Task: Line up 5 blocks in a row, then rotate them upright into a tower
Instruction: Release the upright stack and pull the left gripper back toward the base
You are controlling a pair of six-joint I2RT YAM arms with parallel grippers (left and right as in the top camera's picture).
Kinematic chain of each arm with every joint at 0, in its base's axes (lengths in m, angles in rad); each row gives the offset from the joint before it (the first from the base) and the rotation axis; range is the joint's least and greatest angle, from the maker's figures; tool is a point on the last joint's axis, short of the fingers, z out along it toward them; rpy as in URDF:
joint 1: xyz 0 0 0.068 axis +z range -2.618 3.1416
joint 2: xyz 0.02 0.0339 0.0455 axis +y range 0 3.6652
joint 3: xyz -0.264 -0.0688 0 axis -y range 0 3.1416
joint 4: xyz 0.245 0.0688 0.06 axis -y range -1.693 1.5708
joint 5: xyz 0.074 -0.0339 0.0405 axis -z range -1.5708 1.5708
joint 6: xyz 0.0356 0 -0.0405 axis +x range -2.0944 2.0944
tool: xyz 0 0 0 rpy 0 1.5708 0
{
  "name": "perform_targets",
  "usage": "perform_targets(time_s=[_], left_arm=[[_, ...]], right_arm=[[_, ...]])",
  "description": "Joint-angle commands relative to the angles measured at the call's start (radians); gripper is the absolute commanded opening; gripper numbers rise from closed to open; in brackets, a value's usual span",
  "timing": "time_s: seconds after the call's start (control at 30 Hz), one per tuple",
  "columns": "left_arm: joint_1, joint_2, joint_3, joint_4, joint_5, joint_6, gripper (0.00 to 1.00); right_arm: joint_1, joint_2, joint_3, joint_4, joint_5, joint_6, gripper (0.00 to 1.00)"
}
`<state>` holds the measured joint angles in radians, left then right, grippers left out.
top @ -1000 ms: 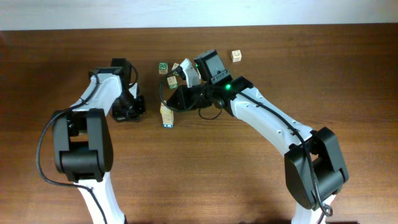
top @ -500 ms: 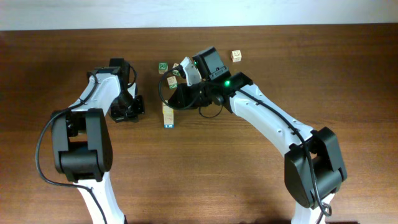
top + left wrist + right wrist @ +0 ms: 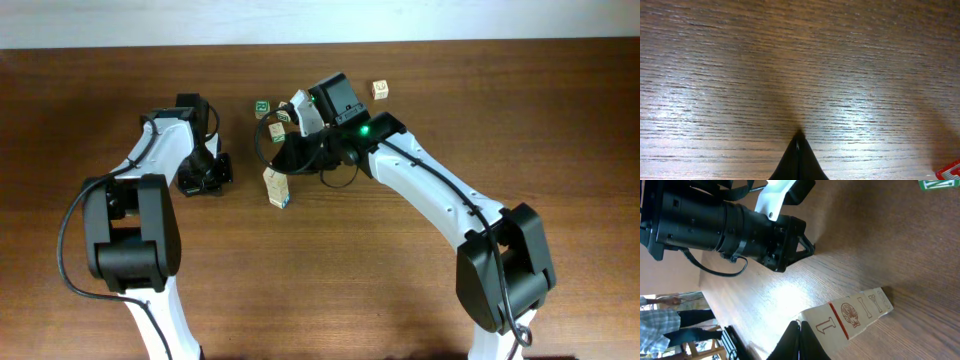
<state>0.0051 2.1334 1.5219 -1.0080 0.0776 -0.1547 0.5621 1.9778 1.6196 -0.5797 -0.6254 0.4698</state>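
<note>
The blocks (image 3: 277, 188) stand as one upright tower of several pale cubes at mid-table. In the right wrist view the blocks (image 3: 850, 317) show red marks: a numeral, a shell and letters. My right gripper (image 3: 273, 168) is shut, and its tips (image 3: 800, 326) touch the top of the tower without holding anything. Left of the tower, my left gripper (image 3: 205, 182) rests low on the wood. It is shut on nothing, its tip (image 3: 798, 137) over bare grain.
Three cubes with green marks (image 3: 262, 107), (image 3: 283, 116), (image 3: 277, 131) sit behind the tower, under the right arm. A lone pale cube (image 3: 380, 90) lies farther back right. The left arm (image 3: 730, 225) fills the top left of the right wrist view.
The tower of blocks has turned about its upright axis, still standing. The right gripper nudged along with it. The left arm has not moved.
</note>
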Motion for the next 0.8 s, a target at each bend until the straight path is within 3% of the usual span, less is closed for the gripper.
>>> perform_targets(time_s=[0.0, 0.33, 0.57, 0.67, 0.77], left_arm=[[0.001, -0.021, -0.002, 0.001, -0.004, -0.01, 0.0], [0.001, -0.044, 0.022, -0.008, -0.003, -0.01, 0.0], [0.0, -0.28, 0.025, -0.058, -0.004, -0.008, 0.0], [-0.002, -0.438, 0.025, -0.093, 0.009, 0.061, 0.0], [-0.003, -0.681, 0.025, -0.179, 0.019, 0.278, 0.0]], right_arm=[[0.007, 0.0, 0.029, -0.019, 0.009, -0.017, 0.04], [0.007, -0.074, 0.036, -0.027, 0.032, -0.026, 0.04], [-0.045, -0.256, 0.036, -0.079, 0.095, -0.119, 0.05], [-0.112, -0.381, 0.036, -0.166, 0.195, -0.192, 0.06], [-0.233, -0.559, 0.036, -0.315, 0.372, -0.258, 0.23]])
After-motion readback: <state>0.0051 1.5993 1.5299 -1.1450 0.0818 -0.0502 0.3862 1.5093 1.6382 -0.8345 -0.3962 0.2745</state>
